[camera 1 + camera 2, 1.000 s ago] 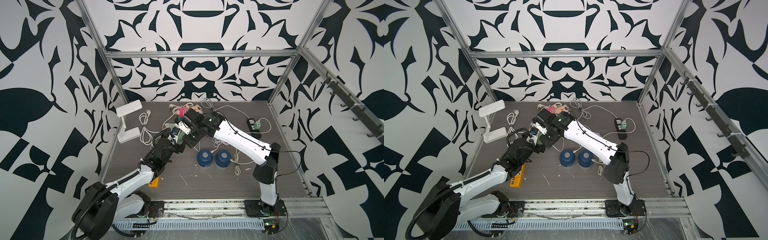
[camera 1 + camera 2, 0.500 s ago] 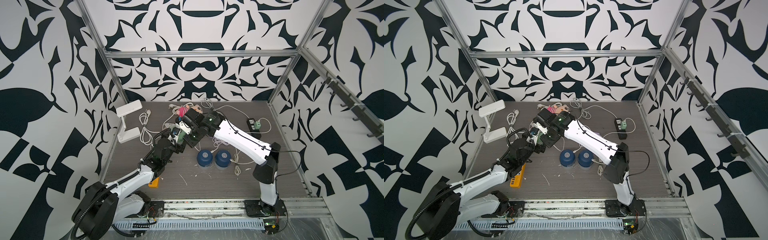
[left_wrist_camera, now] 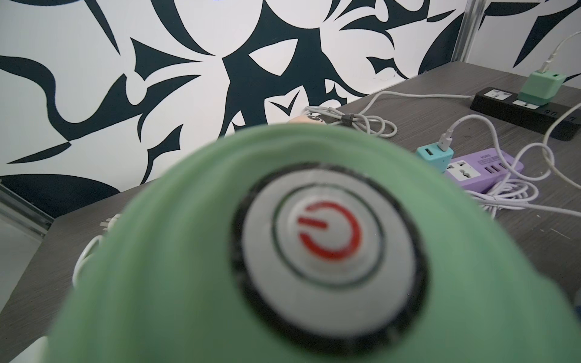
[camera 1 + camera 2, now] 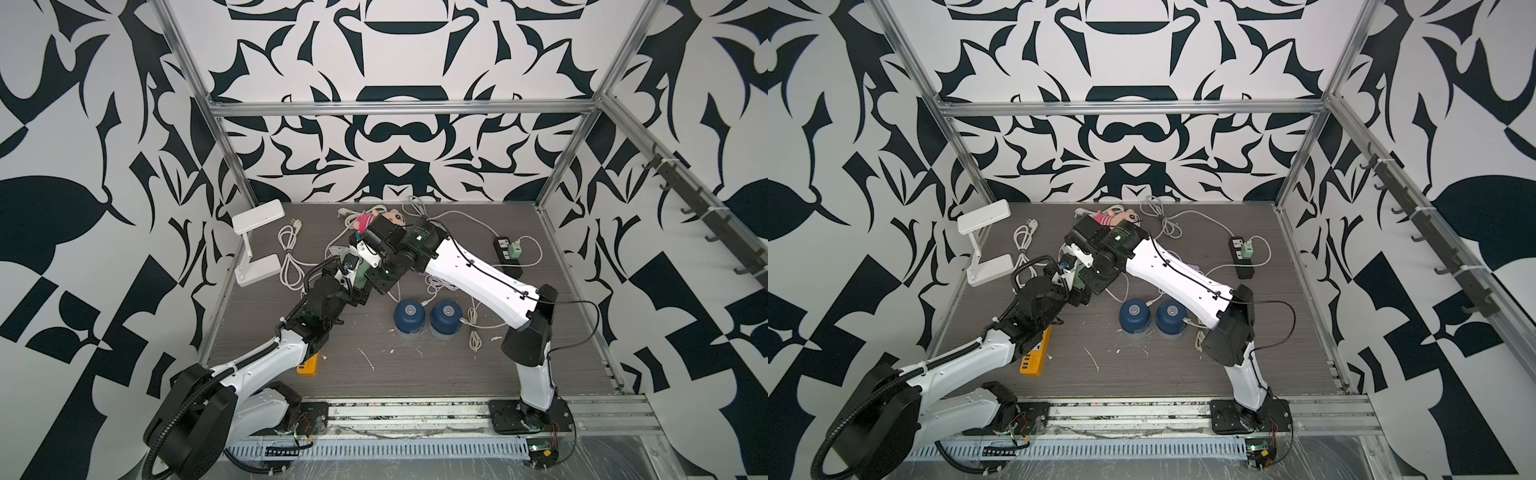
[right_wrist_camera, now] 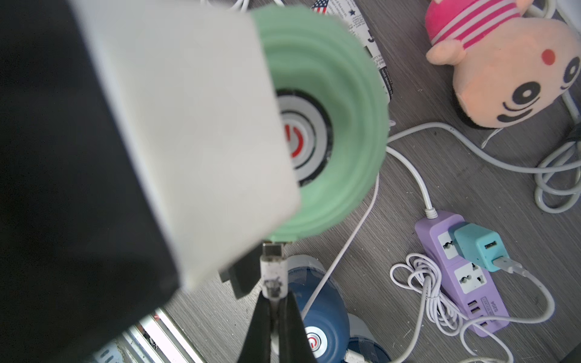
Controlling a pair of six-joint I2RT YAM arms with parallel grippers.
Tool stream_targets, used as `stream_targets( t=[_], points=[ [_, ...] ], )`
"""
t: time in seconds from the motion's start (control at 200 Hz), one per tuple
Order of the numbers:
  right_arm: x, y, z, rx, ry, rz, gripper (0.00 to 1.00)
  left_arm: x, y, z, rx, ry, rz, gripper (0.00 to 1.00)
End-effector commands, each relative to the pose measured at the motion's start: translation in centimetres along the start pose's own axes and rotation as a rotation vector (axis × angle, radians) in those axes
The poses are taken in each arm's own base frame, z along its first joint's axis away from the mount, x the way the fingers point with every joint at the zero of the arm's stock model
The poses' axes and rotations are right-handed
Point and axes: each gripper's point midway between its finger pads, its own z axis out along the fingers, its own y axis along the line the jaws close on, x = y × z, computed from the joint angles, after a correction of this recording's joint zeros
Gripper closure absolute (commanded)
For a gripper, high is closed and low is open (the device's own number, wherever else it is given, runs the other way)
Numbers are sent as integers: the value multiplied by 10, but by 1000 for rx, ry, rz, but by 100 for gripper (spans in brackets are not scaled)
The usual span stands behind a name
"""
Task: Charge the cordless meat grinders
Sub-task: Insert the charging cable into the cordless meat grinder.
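Your left gripper [image 4: 352,279], jaws spread wide, clasps the mint green grinder [image 3: 283,267], tilted, near the two dark blue grinders [image 4: 409,316] standing side by side. Both top views bury the join. Only the right wrist view shows your right gripper [image 5: 274,309] pinched tight on the white plug [image 5: 273,273], its tip at the green rim.

From high in front, looks down over the whole table [image 4: 415,374] in both top views. From the left wrist, skims across the mint grinder [image 3: 157,283], very near; from the right wrist, down onto it.
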Motion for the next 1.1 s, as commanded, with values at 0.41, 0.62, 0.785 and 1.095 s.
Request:
stream_targets(
  t=[0.41, 0.62, 0.785, 1.095],
  points=[
    [-21, -9, -17, -6, -79, 14, 100, -18, -5, -6, 34, -86, -28, 51],
    [-27, -1, -17, -52, -85, 27, 100, -17, -7, -5, 46, -83, -32, 52],
    [-38, 7, -21, -97, -120, 36, 100, -14, -14, -4, 75, -81, -32, 56],
    [-60, 2, -29, -116, -173, 52, 100, 0, -42, -10, 145, -65, 34, 61]
  ],
)
